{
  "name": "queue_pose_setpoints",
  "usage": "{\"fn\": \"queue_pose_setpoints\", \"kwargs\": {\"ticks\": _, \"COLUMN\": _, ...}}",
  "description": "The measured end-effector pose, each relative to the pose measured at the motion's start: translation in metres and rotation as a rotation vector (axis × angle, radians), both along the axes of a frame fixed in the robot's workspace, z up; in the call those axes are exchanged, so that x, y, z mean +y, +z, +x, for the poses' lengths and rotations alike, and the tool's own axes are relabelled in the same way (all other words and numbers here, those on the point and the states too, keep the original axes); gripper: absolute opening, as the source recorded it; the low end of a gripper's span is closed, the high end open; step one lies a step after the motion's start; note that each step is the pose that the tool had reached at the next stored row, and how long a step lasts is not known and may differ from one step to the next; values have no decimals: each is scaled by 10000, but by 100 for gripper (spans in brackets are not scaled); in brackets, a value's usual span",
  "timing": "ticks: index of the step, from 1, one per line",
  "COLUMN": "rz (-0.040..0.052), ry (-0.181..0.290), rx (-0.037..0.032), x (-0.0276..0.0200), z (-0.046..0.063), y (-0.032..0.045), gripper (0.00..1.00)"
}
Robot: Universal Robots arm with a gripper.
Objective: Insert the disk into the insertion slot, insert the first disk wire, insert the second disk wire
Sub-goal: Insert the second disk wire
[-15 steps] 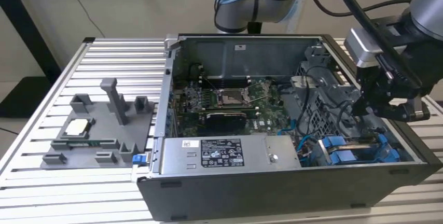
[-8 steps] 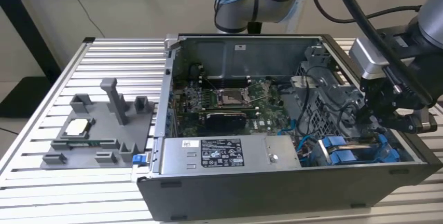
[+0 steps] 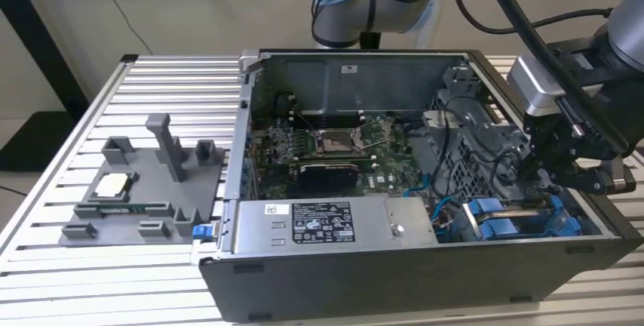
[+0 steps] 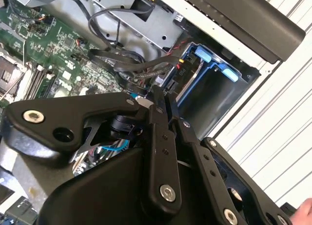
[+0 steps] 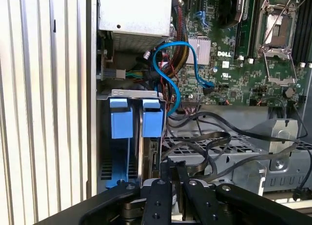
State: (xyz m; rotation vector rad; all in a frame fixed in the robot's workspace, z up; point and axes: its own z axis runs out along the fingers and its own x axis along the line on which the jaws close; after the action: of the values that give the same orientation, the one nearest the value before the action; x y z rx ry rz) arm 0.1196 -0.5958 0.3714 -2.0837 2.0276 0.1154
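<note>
Print on the grey metal power-supply box: a large black label with white lines sits on its top face, too small to make out, and just beside it a little white barcode sticker. Up on the grey computer case's far inner wall, another small white sticker, unreadable. In the first wrist view, the green motherboard carries white printed lettering and tiny component markings, with the word DELL legible.
</note>
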Motion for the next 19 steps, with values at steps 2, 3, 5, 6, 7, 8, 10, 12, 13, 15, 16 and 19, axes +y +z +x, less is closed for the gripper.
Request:
{"fn": "queue_pose_setpoints", "kwargs": {"ticks": 2, "rz": 4, "ry": -13, "rx": 0, "x": 0, "z": 1, "y": -14, "gripper": 16}}
{"fn": "queue_pose_setpoints", "kwargs": {"ticks": 3, "rz": 1, "ry": -29, "rx": 0, "x": 0, "z": 1, "y": -23, "gripper": 16}}
{"fn": "queue_pose_setpoints", "kwargs": {"ticks": 5, "rz": -1, "ry": -67, "rx": 0, "x": 0, "z": 1, "y": -47, "gripper": 16}}
{"fn": "queue_pose_setpoints", "kwargs": {"ticks": 6, "rz": -3, "ry": -91, "rx": -1, "x": 0, "z": 0, "y": -60, "gripper": 16}}
{"fn": "queue_pose_setpoints", "kwargs": {"ticks": 7, "rz": -7, "ry": -113, "rx": -2, "x": 0, "z": 0, "y": -71, "gripper": 16}}
{"fn": "queue_pose_setpoints", "kwargs": {"ticks": 8, "rz": -16, "ry": -138, "rx": -5, "x": 0, "z": 0, "y": -81, "gripper": 16}}
{"fn": "queue_pose_setpoints", "kwargs": {"ticks": 10, "rz": -35, "ry": -180, "rx": -9, "x": -3, "z": 0, "y": -100, "gripper": 16}}
{"fn": "queue_pose_setpoints", "kwargs": {"ticks": 12, "rz": -69, "ry": -217, "rx": -13, "x": -12, "z": 0, "y": -113, "gripper": 16}}
{"fn": "queue_pose_setpoints", "kwargs": {"ticks": 13, "rz": -88, "ry": -231, "rx": -13, "x": -20, "z": 0, "y": -117, "gripper": 16}}
{"fn": "queue_pose_setpoints", "kwargs": {"ticks": 15, "rz": -125, "ry": -251, "rx": -14, "x": -32, "z": 0, "y": -126, "gripper": 16}}
{"fn": "queue_pose_setpoints", "kwargs": {"ticks": 16, "rz": -160, "ry": -261, "rx": -15, "x": -35, "z": 1, "y": -128, "gripper": 16}}
{"fn": "queue_pose_setpoints", "kwargs": {"ticks": 19, "rz": -221, "ry": -278, "rx": -16, "x": -38, "z": 3, "y": -129, "gripper": 16}}
